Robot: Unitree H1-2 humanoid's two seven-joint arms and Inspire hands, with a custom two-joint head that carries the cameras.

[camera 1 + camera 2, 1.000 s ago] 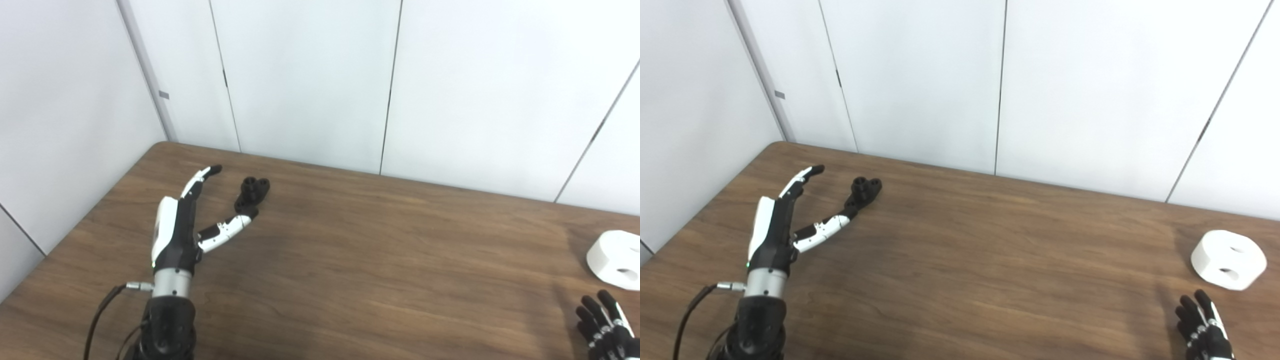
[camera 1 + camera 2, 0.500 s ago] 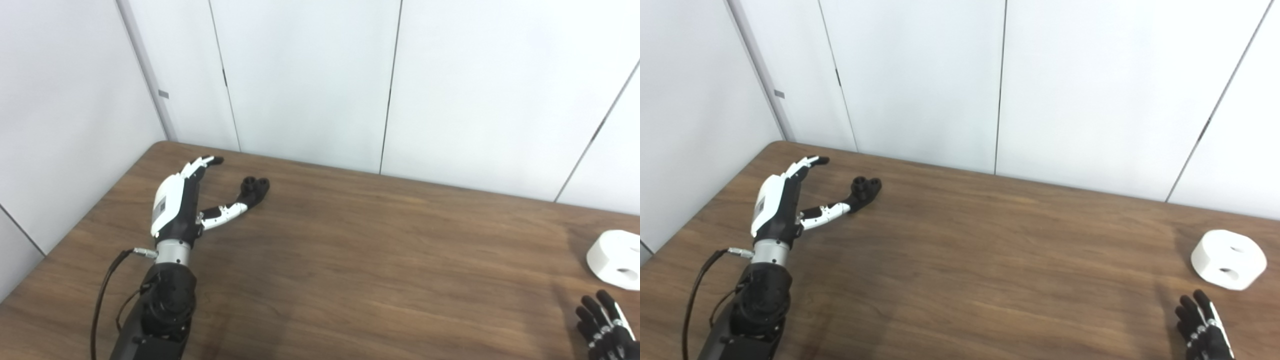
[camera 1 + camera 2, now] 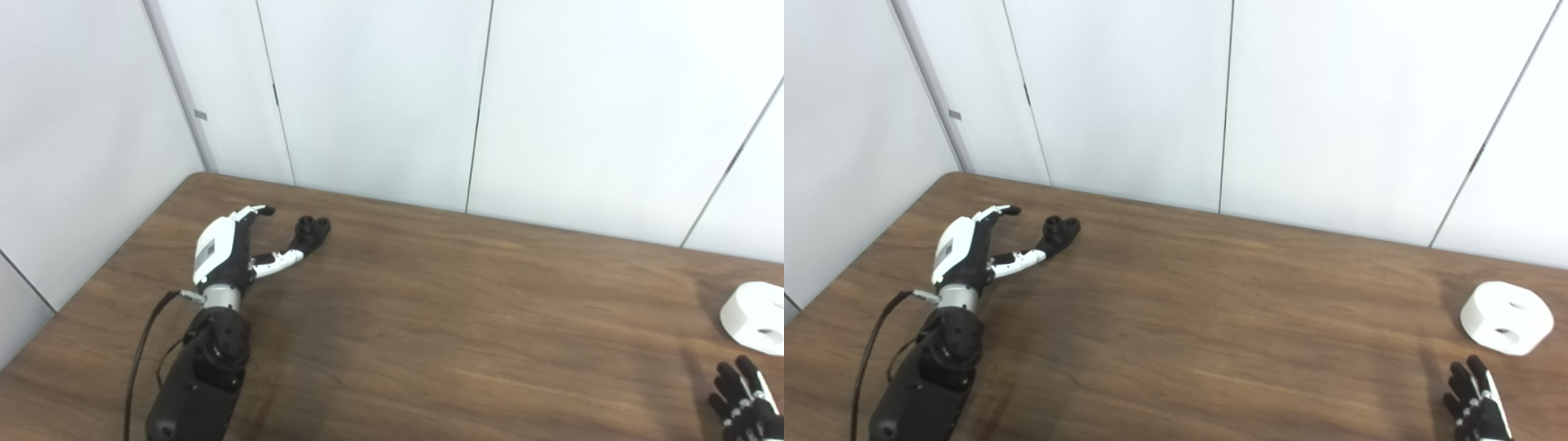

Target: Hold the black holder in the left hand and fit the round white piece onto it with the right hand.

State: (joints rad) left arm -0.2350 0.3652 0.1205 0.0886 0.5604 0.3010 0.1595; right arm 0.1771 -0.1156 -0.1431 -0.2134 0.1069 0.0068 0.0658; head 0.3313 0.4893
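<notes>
**Reaching for the holder, nothing gripped**

The black holder [image 3: 311, 231] lay on the desk [image 3: 441, 318] toward its far left corner, resting flat with its small round sockets facing up. My left hand [image 3: 229, 251] was spread wide around the near side of it: the thumb stretched out toward the holder's near end, its tip at or just short of the black body, and I could not tell whether it touched. The fingers [image 3: 254, 212] arched to the left and apart from the holder, leaving a gap for it to pass between them and the thumb. I held nothing yet. I judged that this open fork was there so the holder could be taken from both sides at once.

The round white piece [image 3: 1506, 317] sat well apart, at the far right edge of the desk, tilted a little with two openings showing on its face. My right hand [image 3: 1476, 401] waited just below it, near the bottom corner of the picture, fingers up and loosely parted, empty and not touching the piece. It made sense to keep it close but idle, since the white piece could only be fitted once the holder was lifted and steadied.
</notes>
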